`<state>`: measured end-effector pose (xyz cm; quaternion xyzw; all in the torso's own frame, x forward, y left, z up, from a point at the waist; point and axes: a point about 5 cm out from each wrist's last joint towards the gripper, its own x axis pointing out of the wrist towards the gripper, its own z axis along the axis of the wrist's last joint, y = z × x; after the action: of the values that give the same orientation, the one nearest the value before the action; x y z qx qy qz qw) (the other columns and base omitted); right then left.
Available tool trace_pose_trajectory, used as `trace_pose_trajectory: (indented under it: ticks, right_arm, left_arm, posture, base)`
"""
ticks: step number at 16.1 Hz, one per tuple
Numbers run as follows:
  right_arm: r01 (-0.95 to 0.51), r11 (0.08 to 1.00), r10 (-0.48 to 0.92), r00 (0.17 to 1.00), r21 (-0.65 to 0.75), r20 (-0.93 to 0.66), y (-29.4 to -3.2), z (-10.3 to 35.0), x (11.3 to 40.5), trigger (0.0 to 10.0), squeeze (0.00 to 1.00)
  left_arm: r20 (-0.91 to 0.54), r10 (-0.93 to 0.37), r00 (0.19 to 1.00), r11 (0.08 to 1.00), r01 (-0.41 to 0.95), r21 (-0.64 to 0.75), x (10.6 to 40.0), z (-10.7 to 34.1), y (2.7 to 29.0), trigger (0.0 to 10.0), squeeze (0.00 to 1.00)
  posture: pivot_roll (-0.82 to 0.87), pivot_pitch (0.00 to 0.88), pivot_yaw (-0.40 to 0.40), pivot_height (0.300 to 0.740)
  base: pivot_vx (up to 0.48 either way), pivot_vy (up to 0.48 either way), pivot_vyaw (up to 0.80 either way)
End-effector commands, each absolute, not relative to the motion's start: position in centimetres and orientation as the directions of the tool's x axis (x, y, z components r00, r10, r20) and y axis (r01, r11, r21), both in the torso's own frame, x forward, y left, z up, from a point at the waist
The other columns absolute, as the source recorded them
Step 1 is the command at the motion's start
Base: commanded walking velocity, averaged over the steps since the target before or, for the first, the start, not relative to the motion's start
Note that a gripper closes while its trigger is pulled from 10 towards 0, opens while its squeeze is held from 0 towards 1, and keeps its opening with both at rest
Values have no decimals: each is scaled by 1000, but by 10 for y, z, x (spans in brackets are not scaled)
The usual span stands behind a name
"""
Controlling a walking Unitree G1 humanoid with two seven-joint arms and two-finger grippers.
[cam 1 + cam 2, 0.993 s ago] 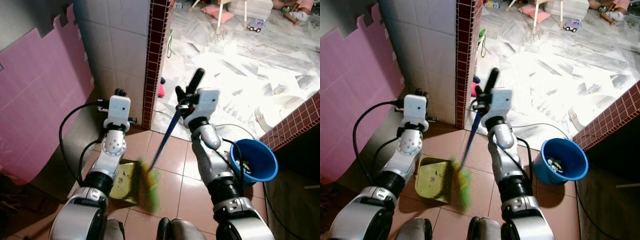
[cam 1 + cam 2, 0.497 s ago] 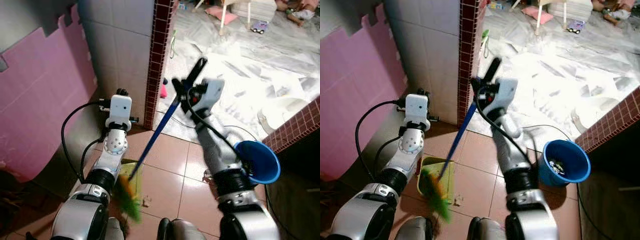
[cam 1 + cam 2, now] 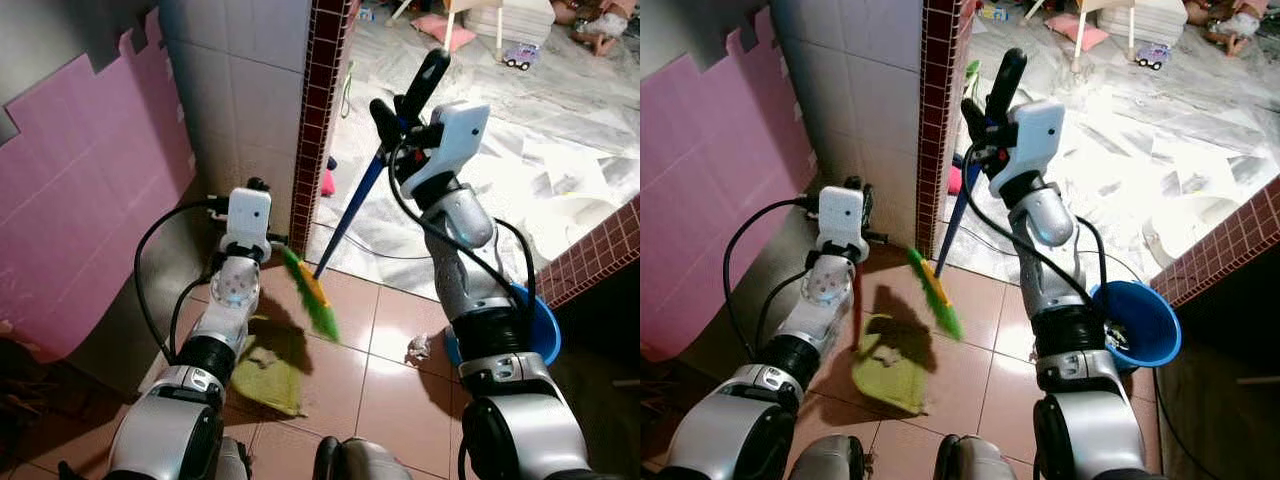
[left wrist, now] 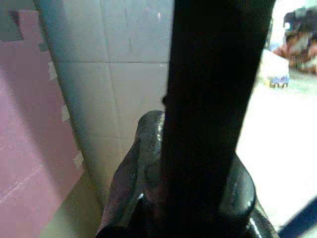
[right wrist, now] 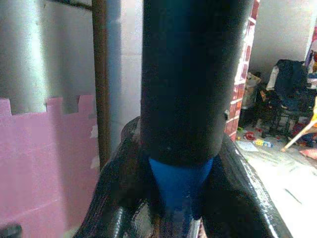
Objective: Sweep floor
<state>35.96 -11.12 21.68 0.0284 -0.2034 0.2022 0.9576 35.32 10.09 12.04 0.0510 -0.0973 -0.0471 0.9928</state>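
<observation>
My right gripper (image 3: 397,108) is raised at chest height and shut on the black grip of a blue-handled broom (image 3: 352,215). The broom's green and orange head (image 3: 312,297) hangs tilted above the terracotta tiles, just off the floor. My left gripper (image 3: 862,196) is shut on the top of a thin red handle (image 3: 855,310) that runs down to a yellow-green dustpan (image 3: 892,362) resting on the floor below the broom head. A crumpled scrap of paper (image 3: 417,347) lies on the tiles beside the bucket.
A blue bucket (image 3: 1143,325) with litter inside stands at my right, against a low red-tiled wall (image 3: 600,245). A white tiled wall with a dark red brick edge (image 3: 318,110) and pink foam mats (image 3: 80,190) close the left. Marble floor (image 3: 520,150) opens ahead, with toys and a person (image 3: 600,20) far off.
My right arm has lifted and swung the broom head up off the dustpan, toward the wall corner. The dustpan stays under my left gripper. The paper scrap now shows beside the bucket.
</observation>
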Motion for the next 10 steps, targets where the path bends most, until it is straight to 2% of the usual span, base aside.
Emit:
trace_pose_trajectory:
  ticks: [1,6,7,10]
  right_arm:
    - [-335,937,345,840,-100,419,-118,216,359,10000,0]
    - [-267,948,316,837,-172,447,-117,215,358,10000,0]
    - [-253,949,313,834,-189,455,-116,215,359,10000,0]
    - [-223,953,294,843,-205,450,-119,211,360,10000,0]
  left_arm:
    - [321,-103,941,994,91,54,358,153,96,10000,0]
    - [482,-47,875,995,81,-51,367,211,102,10000,0]
    - [513,-57,857,995,93,-45,367,225,102,10000,0]
    - [567,-128,814,991,88,97,366,246,111,10000,0]
  posture:
    - [-32,42,-106,740]
    - [-16,37,-103,740]
    - [-11,36,-101,740]
    - [3,37,-96,740]
  base:
    - [0,0,0]
    - [0,0,0]
    - [0,0,0]
    - [0,0,0]
